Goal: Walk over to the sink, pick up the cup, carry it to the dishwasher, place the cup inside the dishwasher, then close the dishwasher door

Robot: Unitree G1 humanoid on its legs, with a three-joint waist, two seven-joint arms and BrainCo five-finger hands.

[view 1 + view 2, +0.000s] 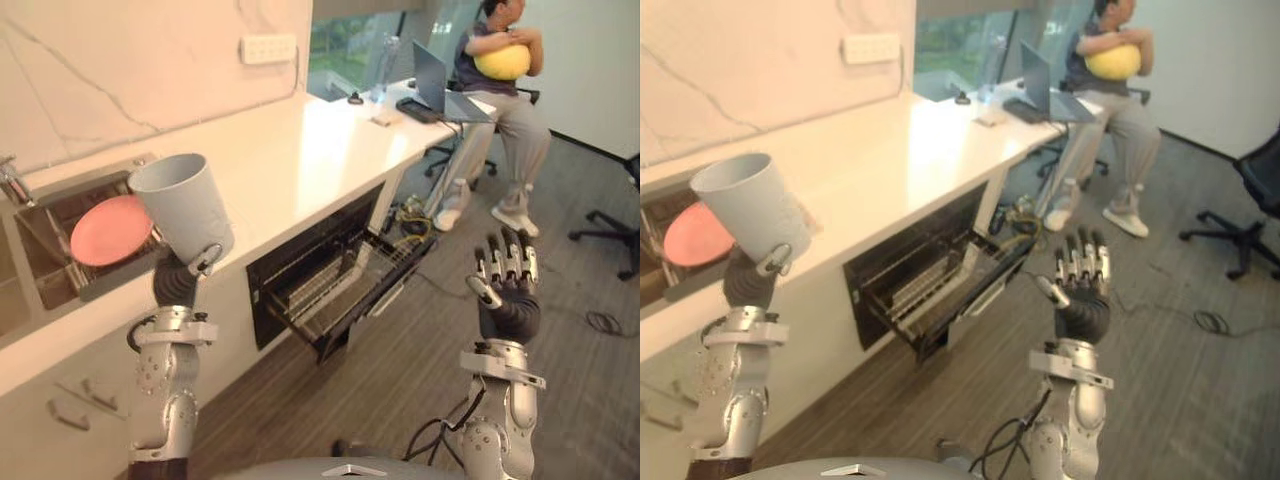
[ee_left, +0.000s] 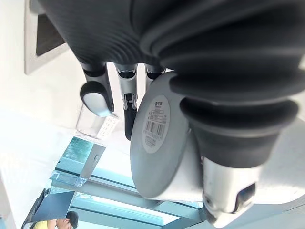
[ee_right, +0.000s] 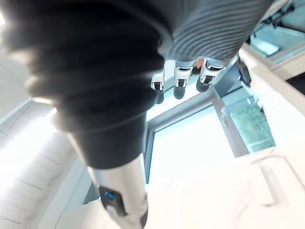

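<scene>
Gripping the cup [image 1: 185, 205] aloft, left robot hand [image 1: 180, 278]; right robot hand [image 1: 507, 288] upright, fingers straight.

Daylight enters by the window [image 1: 345, 45] far beyond the right hand [image 1: 508, 300] and glares white off the worktop [image 1: 300, 150] past the left hand [image 1: 178, 280]. The open dishwasher [image 1: 258, 300] between the 2 hands is dark inside. Past the right hand's fingers [image 3: 180, 72] the window burns out white
</scene>
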